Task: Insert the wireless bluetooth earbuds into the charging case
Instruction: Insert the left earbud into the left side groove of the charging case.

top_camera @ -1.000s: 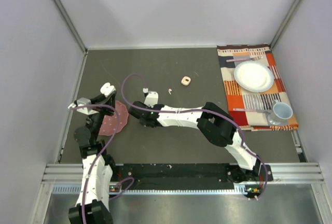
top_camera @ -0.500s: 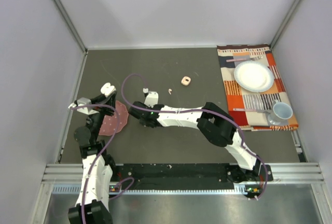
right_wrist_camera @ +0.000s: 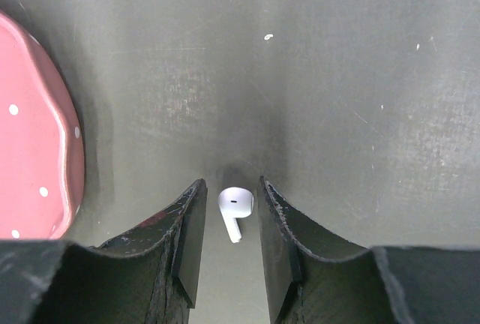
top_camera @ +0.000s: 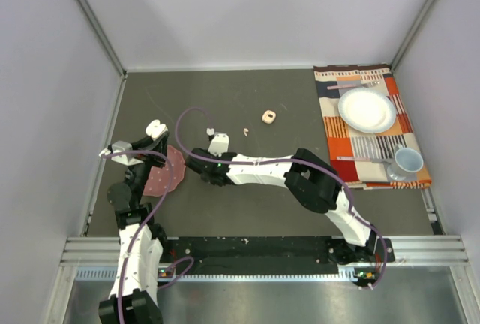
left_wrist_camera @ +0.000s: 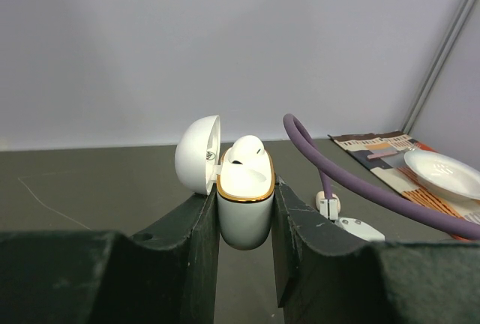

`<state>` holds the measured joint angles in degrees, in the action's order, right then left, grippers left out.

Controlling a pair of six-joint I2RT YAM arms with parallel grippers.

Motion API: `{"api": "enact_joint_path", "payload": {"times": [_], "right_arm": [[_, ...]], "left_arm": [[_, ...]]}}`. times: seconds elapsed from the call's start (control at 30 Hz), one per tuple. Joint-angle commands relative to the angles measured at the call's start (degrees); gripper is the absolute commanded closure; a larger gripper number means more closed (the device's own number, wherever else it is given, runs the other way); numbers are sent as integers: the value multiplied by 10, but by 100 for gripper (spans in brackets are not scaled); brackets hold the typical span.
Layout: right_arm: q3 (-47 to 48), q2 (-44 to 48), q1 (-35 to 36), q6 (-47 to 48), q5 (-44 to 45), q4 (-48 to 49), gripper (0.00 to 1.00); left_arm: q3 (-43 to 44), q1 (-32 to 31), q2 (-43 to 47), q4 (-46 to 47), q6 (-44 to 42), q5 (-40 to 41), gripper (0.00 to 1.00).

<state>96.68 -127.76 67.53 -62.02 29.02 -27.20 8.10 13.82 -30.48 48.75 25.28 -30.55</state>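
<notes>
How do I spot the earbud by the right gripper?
Find the pink dotted plate on the dark table. Just right of it, the right gripper straddles a white earbud lying flat. Unlike the earbud in the case that the left gripper holds, this one is loose.

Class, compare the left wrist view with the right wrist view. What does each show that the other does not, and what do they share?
Only the left wrist view shows the open charging case clamped in the left pincer, a seated earbud in it, a purple cable and a plate.
Only the right wrist view shows a loose earbud lying between the spread fingers of the right pincer, untouched, and a pink dotted dish.
Both show the dark table.
</notes>
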Motion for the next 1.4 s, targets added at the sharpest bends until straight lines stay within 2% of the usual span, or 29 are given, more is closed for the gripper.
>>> {"api": "enact_joint_path", "payload": {"times": [0.0,1.03,1.37], "right_arm": [[-14,0,16,-8,-5,-33,65],[-5,-6,19,-17,-2,-51,66],[-6,-17,7,-21,-13,-51,73]], "left_arm": [[2,-2,6,16,-9,6,100],[1,-3,5,13,-9,6,100],[1,-3,7,12,-9,7,100]]}}
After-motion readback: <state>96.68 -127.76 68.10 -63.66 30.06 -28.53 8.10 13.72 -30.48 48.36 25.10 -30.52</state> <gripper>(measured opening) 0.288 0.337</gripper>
